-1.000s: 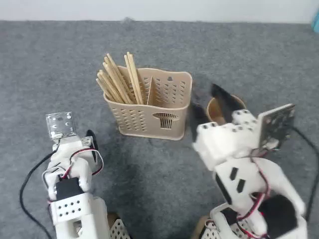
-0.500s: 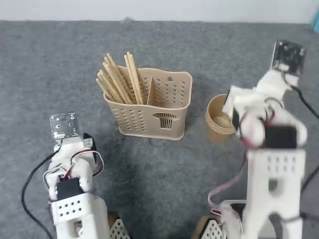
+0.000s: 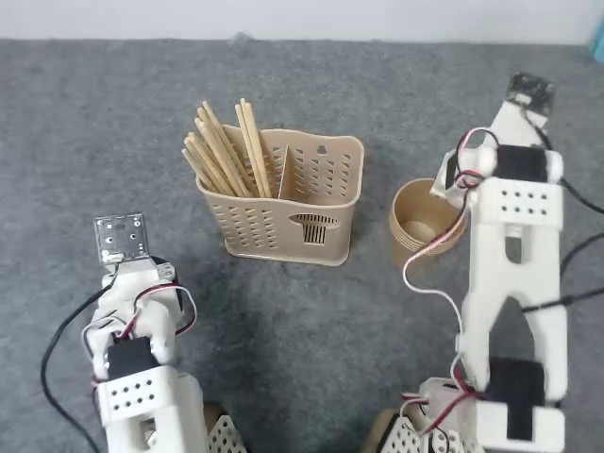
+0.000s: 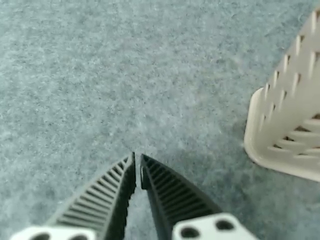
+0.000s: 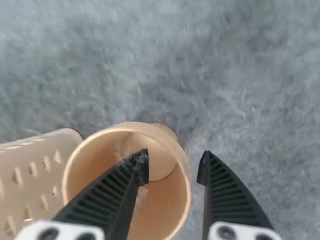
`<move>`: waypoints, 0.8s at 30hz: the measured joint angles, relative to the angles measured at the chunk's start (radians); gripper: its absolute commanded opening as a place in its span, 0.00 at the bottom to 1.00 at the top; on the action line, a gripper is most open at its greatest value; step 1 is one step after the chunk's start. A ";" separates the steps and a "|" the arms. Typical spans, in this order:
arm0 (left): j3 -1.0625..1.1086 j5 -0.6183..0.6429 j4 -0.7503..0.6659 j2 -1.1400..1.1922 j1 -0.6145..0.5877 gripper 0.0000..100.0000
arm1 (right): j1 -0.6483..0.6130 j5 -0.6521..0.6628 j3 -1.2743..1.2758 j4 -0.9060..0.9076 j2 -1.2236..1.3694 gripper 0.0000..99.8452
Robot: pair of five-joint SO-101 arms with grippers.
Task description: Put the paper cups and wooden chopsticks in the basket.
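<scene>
High view: beige slotted basket upright on grey carpet, split by an inner divider into two compartments. Wooden chopsticks bundled in the compartment on the left arm's side, leaning outward, upper ends well above the rim. Paper cups nested in a short stack, upright and mouth up on the carpet, just beside the basket on the right arm's side, outside it. Right arm stretched forward above the far edge of the stack; left arm folded low, near its own base, well apart from the basket.

Right wrist view: right gripper released, black ribbed fingers spread to either side of the cup wall, one tip within the mouth of the paper cups, the other outside the rim over carpet; contact with the wall not discernible. Basket corner just beside the cups.

Left wrist view: left gripper clenched on nothing, ribbed fingertips drawn together with a hairline gap, pointed down at bare carpet. Basket corner near, apart from the fingertips
</scene>
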 measured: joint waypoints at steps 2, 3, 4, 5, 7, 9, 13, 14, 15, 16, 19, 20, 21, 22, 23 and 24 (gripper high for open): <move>0.000 0.000 0.000 0.000 0.000 0.01 | 0.000 0.000 0.000 0.000 0.041 0.17; 0.000 0.000 0.000 0.000 0.000 0.01 | 0.000 0.000 0.000 0.000 0.057 0.17; 0.000 0.000 0.000 0.000 0.000 0.01 | 0.002 0.000 0.000 0.000 0.075 0.16; 0.000 0.000 0.000 0.000 0.000 0.01 | 0.002 0.000 0.000 0.000 0.094 0.13; 0.000 0.000 0.000 0.000 0.000 0.01 | 0.002 0.000 0.000 0.000 0.124 0.03; 0.000 0.000 0.000 0.000 0.000 0.01 | 0.003 0.000 0.000 0.000 0.143 0.02; 0.000 0.000 0.000 0.000 0.000 0.01 | 0.003 0.000 0.000 0.021 0.149 0.01; 0.000 0.000 0.000 0.000 0.000 0.01 | 0.002 0.000 -0.002 0.028 0.150 0.01; 0.000 0.000 0.000 0.000 0.000 0.01 | 0.002 0.000 -0.012 0.049 0.150 0.01; 0.000 0.000 0.000 0.000 0.000 0.01 | 0.002 0.000 -0.031 0.069 0.150 0.01; 0.000 0.000 0.000 0.000 0.000 0.01 | 0.020 0.002 -0.117 0.146 0.150 0.01; 0.000 0.000 0.000 0.000 0.000 0.01 | 0.031 0.006 -0.153 0.180 0.146 0.01; 0.000 0.000 0.000 0.000 0.000 0.01 | 0.041 0.011 -0.195 0.210 0.138 0.01; 0.000 0.000 0.000 0.000 0.000 0.01 | 0.051 0.012 -0.241 0.242 0.132 0.01; 0.000 0.000 0.000 0.000 0.000 0.01 | 0.058 0.015 -0.292 0.272 0.124 0.01; 0.000 0.000 0.000 0.000 0.000 0.01 | 0.063 0.015 -0.345 0.305 0.120 0.01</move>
